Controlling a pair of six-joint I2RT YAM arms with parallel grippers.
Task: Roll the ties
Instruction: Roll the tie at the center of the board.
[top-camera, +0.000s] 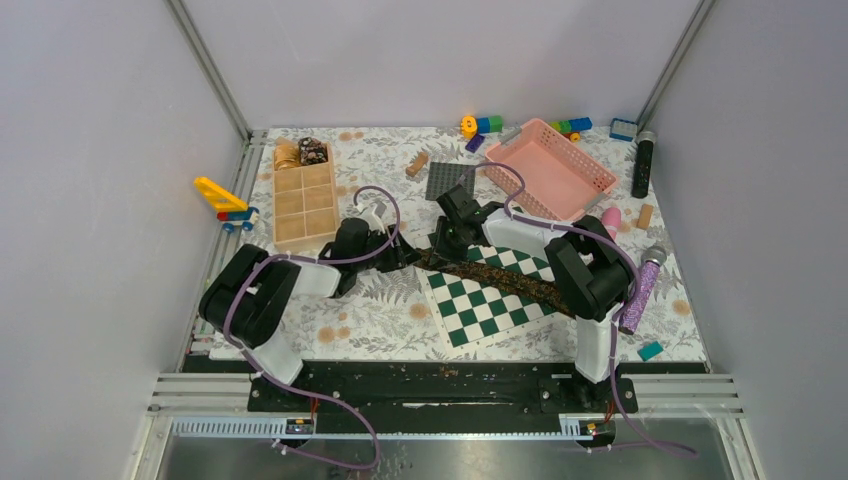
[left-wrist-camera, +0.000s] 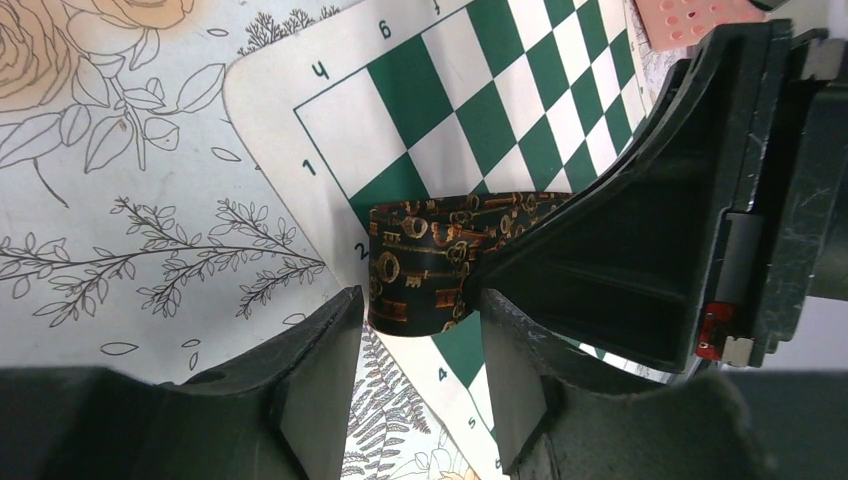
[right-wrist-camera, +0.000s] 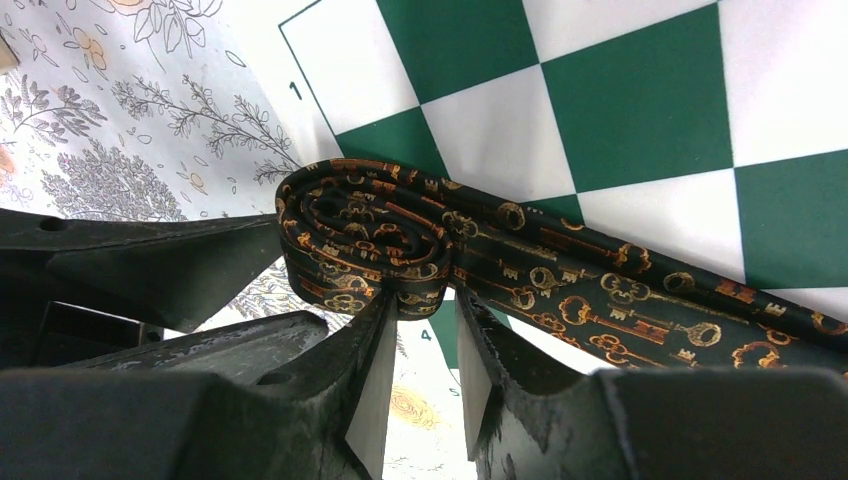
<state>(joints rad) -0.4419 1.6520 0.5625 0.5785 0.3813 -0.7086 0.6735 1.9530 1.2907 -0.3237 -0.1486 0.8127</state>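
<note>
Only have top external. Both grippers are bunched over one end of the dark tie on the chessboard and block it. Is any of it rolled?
Observer: Yes. The right wrist view shows that end of the tie wound into a coil of a few turns, lying at the edge of the chessboard.
Operator: Who has the coil?
Observer: In the right wrist view, the right gripper has one finger on each side of the coil, closed to its width.
</note>
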